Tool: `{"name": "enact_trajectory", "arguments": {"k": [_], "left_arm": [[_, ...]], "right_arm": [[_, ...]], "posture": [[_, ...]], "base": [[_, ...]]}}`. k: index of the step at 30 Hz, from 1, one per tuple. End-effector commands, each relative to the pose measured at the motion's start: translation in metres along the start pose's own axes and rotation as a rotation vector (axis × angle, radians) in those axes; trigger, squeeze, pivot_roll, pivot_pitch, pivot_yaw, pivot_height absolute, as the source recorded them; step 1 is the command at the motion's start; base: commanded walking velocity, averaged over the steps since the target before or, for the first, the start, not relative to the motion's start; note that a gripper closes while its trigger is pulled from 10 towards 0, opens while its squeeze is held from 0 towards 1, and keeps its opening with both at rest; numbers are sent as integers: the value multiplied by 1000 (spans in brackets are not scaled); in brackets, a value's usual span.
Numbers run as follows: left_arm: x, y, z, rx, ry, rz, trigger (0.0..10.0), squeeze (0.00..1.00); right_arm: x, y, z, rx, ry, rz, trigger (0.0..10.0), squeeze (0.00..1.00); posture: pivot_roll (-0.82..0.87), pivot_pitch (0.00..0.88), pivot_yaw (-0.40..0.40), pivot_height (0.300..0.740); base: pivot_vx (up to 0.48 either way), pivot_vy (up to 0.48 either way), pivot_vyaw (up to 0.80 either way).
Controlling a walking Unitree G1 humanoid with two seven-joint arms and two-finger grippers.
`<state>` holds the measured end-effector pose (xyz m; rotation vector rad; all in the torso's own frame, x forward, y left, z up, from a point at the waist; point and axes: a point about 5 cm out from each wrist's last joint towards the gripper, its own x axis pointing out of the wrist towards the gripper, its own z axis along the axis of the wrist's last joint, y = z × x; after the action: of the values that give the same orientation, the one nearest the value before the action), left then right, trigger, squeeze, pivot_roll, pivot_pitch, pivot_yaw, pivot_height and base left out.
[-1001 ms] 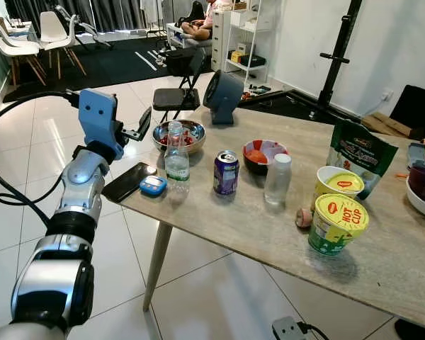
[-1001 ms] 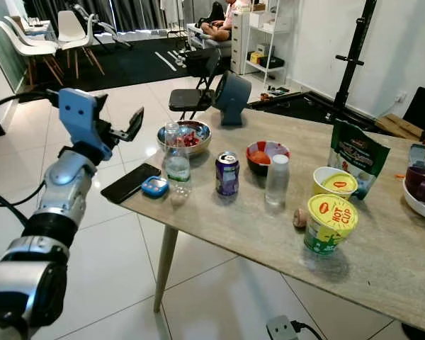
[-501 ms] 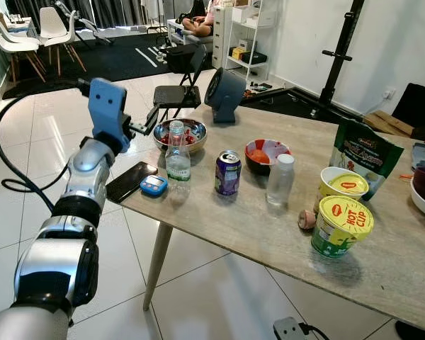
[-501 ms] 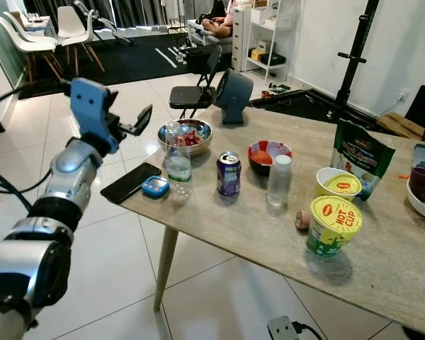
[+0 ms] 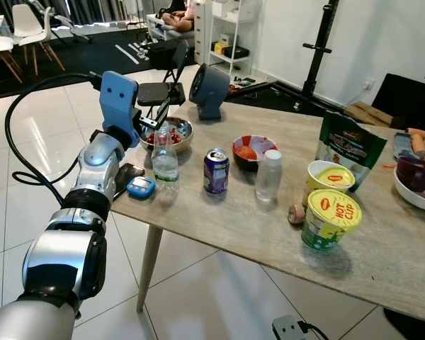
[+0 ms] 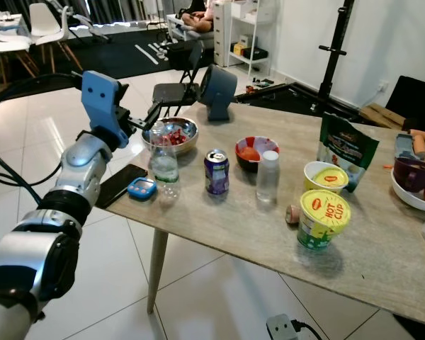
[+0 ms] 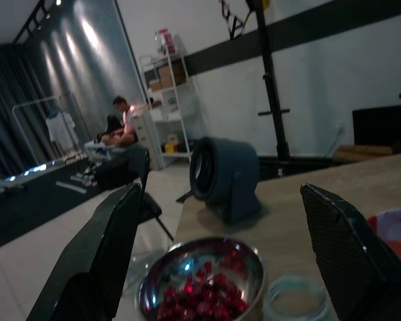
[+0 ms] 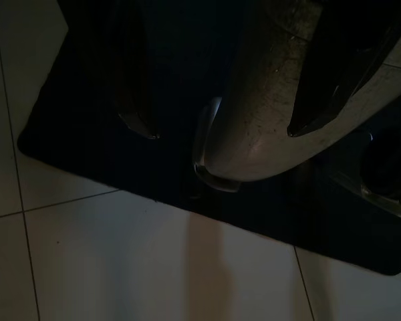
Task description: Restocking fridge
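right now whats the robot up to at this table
The robot is reaching its left gripper toward the near corner of the table. The gripper is open and hovers just above a clear water bottle, next to a metal bowl of red berries. It holds nothing yet. A purple can, another bottle and two noodle cups stand untouched further along. The right arm hangs idle.

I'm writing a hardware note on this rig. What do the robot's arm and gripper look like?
The left arm is silver, jointed with black rings, and ends in a blue wrist block. A black cable loops from it. The left gripper has two long black fingers with a woven, carbon-like texture. The right gripper's fingers are dark too.
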<state>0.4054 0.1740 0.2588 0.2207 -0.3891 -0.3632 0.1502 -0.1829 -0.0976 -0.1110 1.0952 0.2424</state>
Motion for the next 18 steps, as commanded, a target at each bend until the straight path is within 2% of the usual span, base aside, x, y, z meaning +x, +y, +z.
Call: {"name": "enact_trajectory", "arguments": {"k": [1, 6, 15, 18], "left_arm": [[-1, 8, 1, 23, 18, 20, 10000, 0], [-4, 8, -5, 4, 45, 28, 10000, 0], [0, -1, -7, -16, 53, -10, 10000, 0], [5, -9, -2, -28, 23, -56, 10000, 0]], "right_arm": [[-4, -2, -22, 21, 70, -17, 10000, 0], [-6, -4, -29, 24, 84, -23, 10000, 0], [-10, -6, -43, 47, 104, -35, 10000, 0], [-11, -6, -48, 58, 107, -37, 10000, 0]], "posture": [[-59, 53, 39, 740], [-68, 69, 40, 740], [-78, 113, 50, 740], [-88, 124, 56, 740]], "base": [[0, 0, 0], [0, 0, 0], [0, 0, 0], [0, 0, 0]]}}
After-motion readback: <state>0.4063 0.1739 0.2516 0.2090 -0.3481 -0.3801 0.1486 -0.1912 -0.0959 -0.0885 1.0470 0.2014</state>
